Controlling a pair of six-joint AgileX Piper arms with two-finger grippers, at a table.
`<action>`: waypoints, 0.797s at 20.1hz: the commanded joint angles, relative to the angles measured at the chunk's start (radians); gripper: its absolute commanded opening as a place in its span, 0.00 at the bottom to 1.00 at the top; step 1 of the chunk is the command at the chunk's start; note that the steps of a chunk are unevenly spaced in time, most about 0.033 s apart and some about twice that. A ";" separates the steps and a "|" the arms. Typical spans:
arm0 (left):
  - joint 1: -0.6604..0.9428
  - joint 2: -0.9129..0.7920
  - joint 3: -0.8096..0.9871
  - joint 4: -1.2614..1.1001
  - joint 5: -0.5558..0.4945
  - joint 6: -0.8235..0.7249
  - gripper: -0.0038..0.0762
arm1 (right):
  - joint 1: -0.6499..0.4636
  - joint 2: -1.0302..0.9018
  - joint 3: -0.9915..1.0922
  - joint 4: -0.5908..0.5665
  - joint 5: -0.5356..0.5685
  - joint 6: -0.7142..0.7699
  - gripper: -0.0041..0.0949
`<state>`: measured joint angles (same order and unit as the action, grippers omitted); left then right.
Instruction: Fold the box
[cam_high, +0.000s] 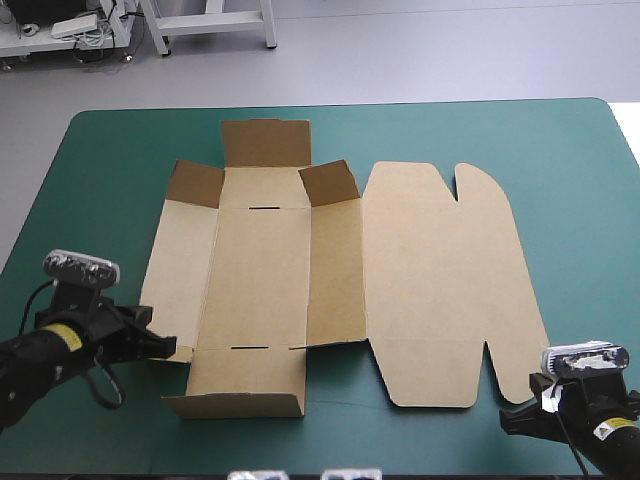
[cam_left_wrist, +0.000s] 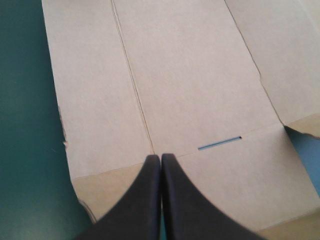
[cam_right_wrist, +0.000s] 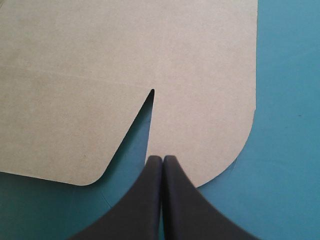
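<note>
1. The box (cam_high: 260, 270) is a cut sheet of brown board, opened out at the middle of the desk (cam_high: 110, 180) on the teal-green cover.
2. At its far end the far flap (cam_high: 265, 142) stands raised. The two small corner flaps (cam_high: 195, 183) on either side of it tilt upward.
3. At its near end the near flap (cam_high: 245, 378) shows a fold along its outer strip.
4. The lid panel (cam_high: 445, 280) lies flat to the right of the base, with rounded tabs at both ends.
5. The left claw (cam_high: 168, 349) is at the box's near left corner. Its black fingers are pressed together into one point with nothing between them. In the left wrist view the tip is over the board, just beside a thin slot (cam_left_wrist: 220, 144).
6. The right claw (cam_high: 512, 420) sits by the desk's near right corner, its fingers likewise pressed together and holding nothing. Its tip is at the lid panel's near edge, next to a narrow notch (cam_right_wrist: 147, 115).
</note>
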<state>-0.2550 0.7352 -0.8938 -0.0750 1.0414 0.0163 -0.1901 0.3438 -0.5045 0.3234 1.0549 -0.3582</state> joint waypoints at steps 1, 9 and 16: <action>-0.002 0.136 -0.089 0.062 -0.092 0.007 0.04 | -0.001 0.008 -0.025 0.017 -0.044 -0.005 0.02; 0.355 0.477 -0.240 -0.089 -0.179 0.131 0.04 | -0.001 0.008 -0.025 0.015 -0.044 -0.005 0.02; 0.833 0.726 -0.240 -0.710 0.012 0.560 0.04 | -0.001 0.008 -0.025 0.015 -0.046 -0.004 0.02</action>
<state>0.5233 1.4413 -1.1000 -0.6497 1.0164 0.5238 -0.1901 0.3438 -0.5045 0.3217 1.0549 -0.3582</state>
